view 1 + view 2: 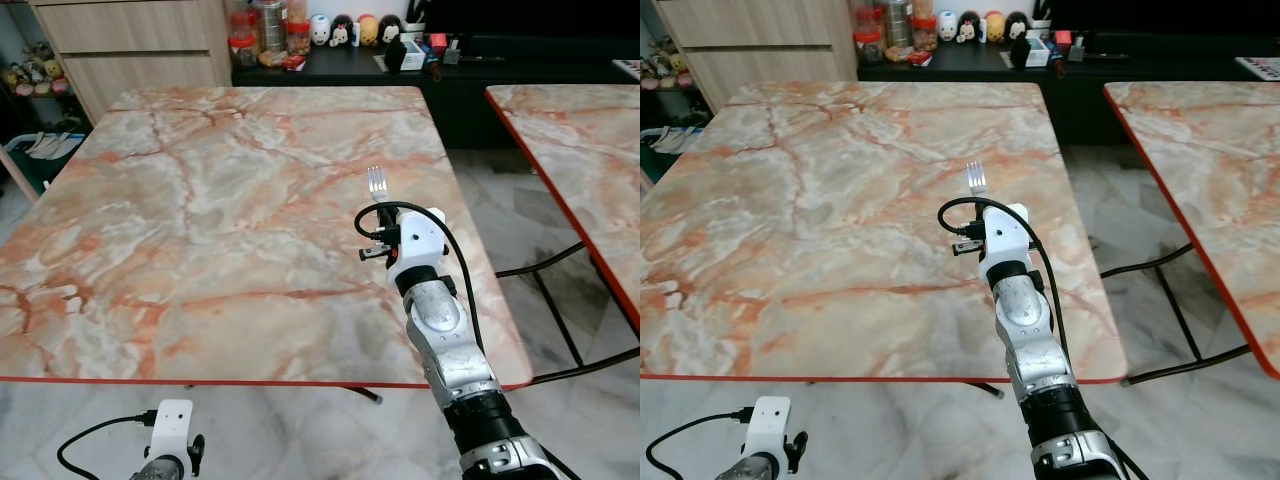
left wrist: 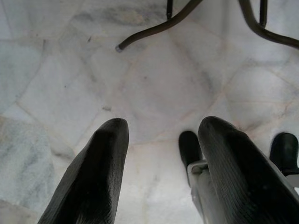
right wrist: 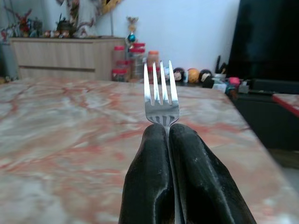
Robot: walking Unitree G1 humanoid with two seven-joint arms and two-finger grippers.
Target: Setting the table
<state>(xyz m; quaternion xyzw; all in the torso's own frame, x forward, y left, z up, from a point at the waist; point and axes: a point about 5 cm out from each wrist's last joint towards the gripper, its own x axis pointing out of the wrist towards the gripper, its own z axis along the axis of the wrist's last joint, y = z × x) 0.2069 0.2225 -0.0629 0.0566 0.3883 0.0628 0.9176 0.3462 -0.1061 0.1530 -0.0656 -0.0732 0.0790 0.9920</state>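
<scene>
fork (image 3: pixel 160 100): shiny silver metal, four thin tines, tines pointing away from the arm, handle hidden between the black fingers.
right gripper (image 3: pixel 168 128): two long black fingers, glossy and rubbery, pressed tight together on the fork's neck; fork head sticks out just past the fingertips.
right arm (image 1: pixel 445 345): silver metal segments, white wrist block, black cable looped beside it; reaches over the right part of the tabletop.
tabletop (image 1: pixel 200 220): square, smooth marble pattern, cream with orange-pink veins, thin red edge; fork held above its right side, contact with the surface cannot tell.
left gripper (image 2: pixel 159 140): black ribbed fingers spread apart, nothing between them, hanging low over the floor.
floor (image 2: pixel 84 79): pale grey marble tiles, glossy.
second table (image 1: pixel 590 140): same marble top, red edge, off to the right, dark metal legs.
</scene>
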